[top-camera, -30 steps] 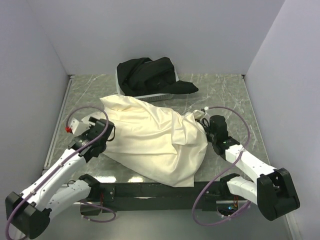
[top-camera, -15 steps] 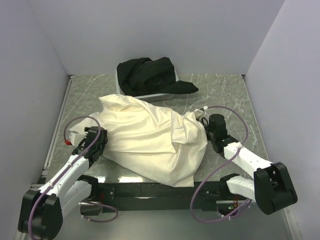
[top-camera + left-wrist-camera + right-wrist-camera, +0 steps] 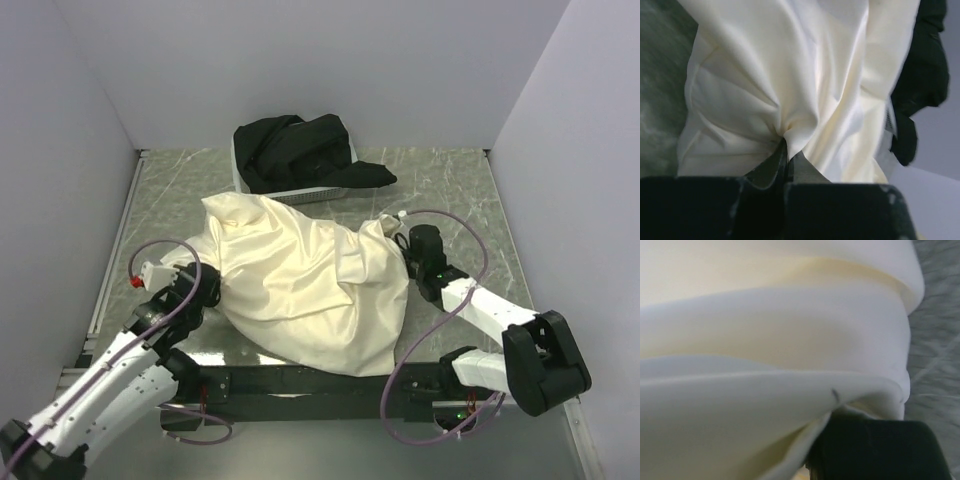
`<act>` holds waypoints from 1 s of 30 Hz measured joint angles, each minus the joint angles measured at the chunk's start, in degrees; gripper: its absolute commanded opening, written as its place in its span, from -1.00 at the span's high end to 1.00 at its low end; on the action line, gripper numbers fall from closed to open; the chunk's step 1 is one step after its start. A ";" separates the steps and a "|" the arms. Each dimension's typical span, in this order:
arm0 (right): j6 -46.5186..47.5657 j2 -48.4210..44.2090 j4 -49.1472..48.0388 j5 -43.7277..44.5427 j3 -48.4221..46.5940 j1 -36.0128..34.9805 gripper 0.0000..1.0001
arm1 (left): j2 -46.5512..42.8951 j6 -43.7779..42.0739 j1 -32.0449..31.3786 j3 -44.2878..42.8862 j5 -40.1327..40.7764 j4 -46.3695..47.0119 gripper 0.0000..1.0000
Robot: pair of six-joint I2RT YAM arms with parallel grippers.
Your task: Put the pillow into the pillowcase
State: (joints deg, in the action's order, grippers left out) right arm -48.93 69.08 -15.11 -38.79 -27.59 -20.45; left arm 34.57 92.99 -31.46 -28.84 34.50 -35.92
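A grey-green marbled table (image 3: 455, 190) is closed in by plain pale walls on three sides. At its near edge the two arms are bolted to a dark rail, each reaching inward to one end of the pillowcase (image 3: 300, 270).

The left gripper (image 3: 207, 289) is held well above the table at the sack's left edge. In the left wrist view its dark fingers (image 3: 771, 165) are clenched together on a pinch of the cream cloth, and folds fan out from that spot.

The right gripper (image 3: 410, 262) is at the sack's right edge. Its wrist view is filled with cream fabric draped over one black finger (image 3: 875, 447). The other finger is hidden, so I cannot tell whether it is clamped on the cloth or only lying under it.

The pillowcase lies across the middle of the table, wrinkled and bulging, with its near corner reaching the table's front edge. The pillow shows in none of the views; the bulge may be it inside.

Beyond the sack, a black cloth heap (image 3: 295, 148) is piled on a pale tray (image 3: 318, 192) by the far wall.
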 measured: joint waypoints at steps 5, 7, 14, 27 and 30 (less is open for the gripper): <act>1.81 1.57 5.84 3.02 -6.40 -6.10 1.00 | 4.66 9.97 -12.48 -12.41 8.17 -15.43 0.46; 1.97 3.50 5.77 3.45 -7.82 -6.78 1.00 | 6.88 13.38 -14.03 -15.10 10.08 -20.06 0.12; 3.98 9.66 6.67 2.73 -8.66 -3.76 0.85 | 7.65 17.66 -15.28 -20.24 13.20 -25.51 -0.58; 9.44 6.32 17.27 11.65 -12.72 1.40 -0.66 | 16.52 -8.79 13.11 -20.59 5.03 -2.36 -0.70; 9.92 2.34 17.92 11.91 -12.41 4.50 -0.68 | 20.44 -14.58 15.28 -17.42 -2.54 3.74 -0.87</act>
State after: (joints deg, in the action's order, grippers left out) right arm -39.00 71.42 2.81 -26.87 -40.01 -15.94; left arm 55.00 78.41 -16.19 -46.26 31.97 -32.18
